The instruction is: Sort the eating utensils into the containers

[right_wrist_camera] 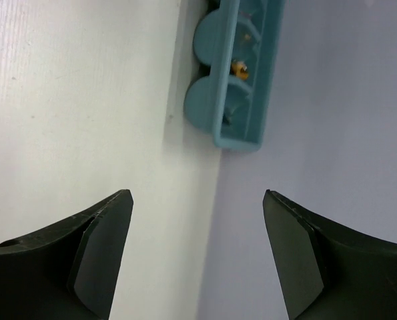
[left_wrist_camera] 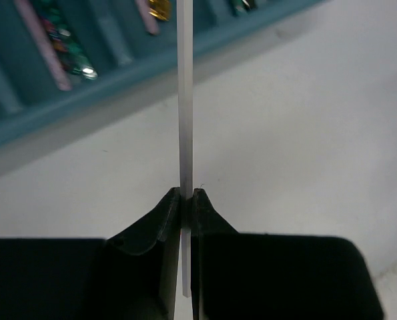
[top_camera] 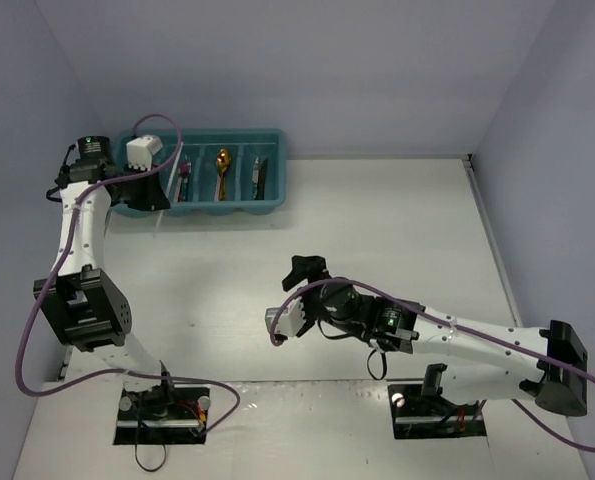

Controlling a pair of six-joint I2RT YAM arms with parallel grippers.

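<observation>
My left gripper (left_wrist_camera: 187, 193) is shut on a thin white chopstick (left_wrist_camera: 185, 100), which runs straight out from the fingertips toward the teal cutlery tray (left_wrist_camera: 118, 73). Seen from above, this gripper (top_camera: 153, 196) hangs at the tray's (top_camera: 277, 185) front left corner. A gold spoon (top_camera: 223, 160), a pink-handled piece (top_camera: 184, 180) and a dark knife (top_camera: 260, 176) lie in separate compartments. My right gripper (top_camera: 305, 268) is open and holds nothing, mid-table and well short of the tray. In its own view the right gripper (right_wrist_camera: 197, 200) faces the distant tray (right_wrist_camera: 241, 130).
The tray stands against the back wall at the far left. Pale walls close in the white table (top_camera: 377, 230) on three sides. Purple cables loop off both arms, and the two arm bases sit at the near edge.
</observation>
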